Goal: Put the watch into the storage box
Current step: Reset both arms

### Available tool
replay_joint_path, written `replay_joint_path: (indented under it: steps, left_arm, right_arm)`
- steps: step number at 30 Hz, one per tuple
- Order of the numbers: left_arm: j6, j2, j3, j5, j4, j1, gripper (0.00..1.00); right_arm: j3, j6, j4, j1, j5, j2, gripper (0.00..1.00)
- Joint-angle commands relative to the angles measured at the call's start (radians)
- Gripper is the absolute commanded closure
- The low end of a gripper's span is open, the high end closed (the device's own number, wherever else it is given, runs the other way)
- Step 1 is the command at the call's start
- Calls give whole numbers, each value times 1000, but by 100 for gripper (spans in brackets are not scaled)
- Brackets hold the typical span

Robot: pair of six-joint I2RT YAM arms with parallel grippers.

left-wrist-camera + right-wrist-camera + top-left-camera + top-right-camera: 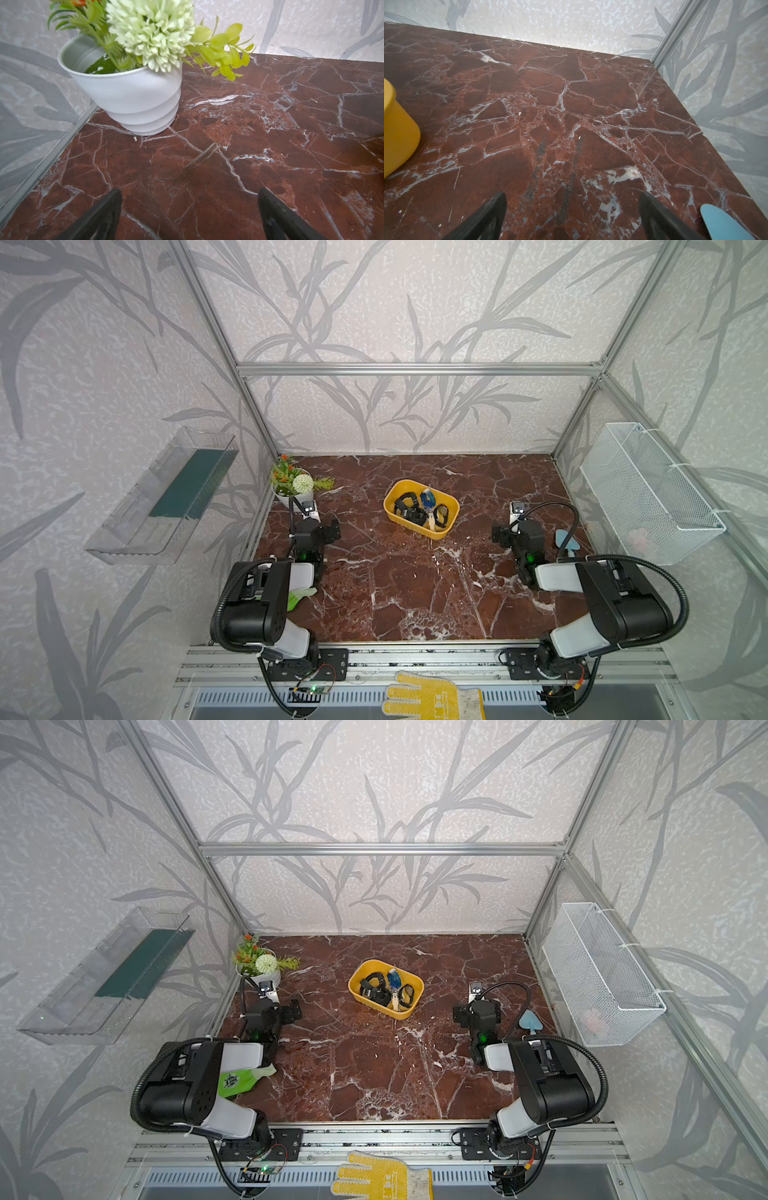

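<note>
Fingers (104, 212) of the left gripper (190, 193) are spread wide over bare tabletop (270, 124) with nothing between them, and the right gripper (572, 195) is likewise set wide and empty. Both are placed near the tabletop's left and right edges, apart from the storage box (399, 489). One yellow box is counted, standing toward the far middle, and every watch that can be seen lies inside it. About four are made out, among them a blue watch (428, 498) and a pale-strapped watch (442, 511), though a firm count is prevented by the tangled black straps. No watch is seen loose on the tabletop, so the task is judged done or nearly so. A watch is expected to be light, with a stiff case, a limp strap and a smooth face that is easily scratched. It would best be pinched across the strap just beside the case. Also counted are one flower pot (282, 497), one wire basket (665, 506), one clear tray (137, 526), one glove (424, 697) and one small blue item (566, 540).
</note>
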Motion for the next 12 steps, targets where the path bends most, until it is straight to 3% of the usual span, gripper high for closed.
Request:
replay_joint_path:
  steps: [1,12]
  left_arm:
    - [19,-2,22,12,-15,2,1]
    - [8,1,31,24,-30,14,1]
  right_arm:
    - [22,5,-3,1,12,-12,1]
    - [24,3,-8,1,12,-10,1]
